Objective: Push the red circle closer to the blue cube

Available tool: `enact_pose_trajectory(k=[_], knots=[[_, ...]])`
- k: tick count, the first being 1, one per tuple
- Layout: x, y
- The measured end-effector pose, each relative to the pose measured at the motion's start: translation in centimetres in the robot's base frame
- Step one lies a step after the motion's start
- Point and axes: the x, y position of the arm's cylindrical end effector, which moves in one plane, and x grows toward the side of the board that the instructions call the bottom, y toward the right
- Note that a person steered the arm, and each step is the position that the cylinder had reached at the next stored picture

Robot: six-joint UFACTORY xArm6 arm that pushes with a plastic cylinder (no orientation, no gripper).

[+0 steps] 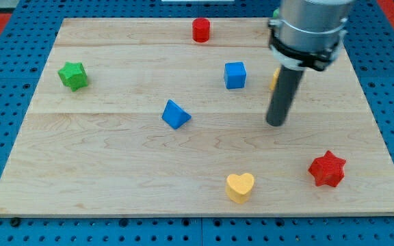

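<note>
The red circle (pixel 201 30) stands near the view's top edge of the wooden board, a little right of centre. The blue cube (pixel 235 75) sits below and to the right of it, apart from it. My tip (pixel 276 124) rests on the board at the view's right of centre, below and to the right of the blue cube, touching no block. It is far from the red circle.
A blue triangle (pixel 176 114) lies left of centre. A green star (pixel 73 75) is at the left. A yellow heart (pixel 240 186) is near the bottom edge. A red star (pixel 327 169) is at the lower right. A yellow block (pixel 275 78) shows partly behind the rod.
</note>
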Motion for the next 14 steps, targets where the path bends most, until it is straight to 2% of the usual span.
enact_pose_trajectory(k=[2, 3, 5, 6, 8, 9, 11, 12, 13, 14], knots=[[-4.2, -13.3], [-9.1, -16.2], [-20.8, -14.6], [-24.0, -13.4], [-25.4, -4.0], [-24.3, -4.0], [-16.2, -5.9], [-14.0, -7.5], [-18.7, -8.4], [-21.0, -0.3]])
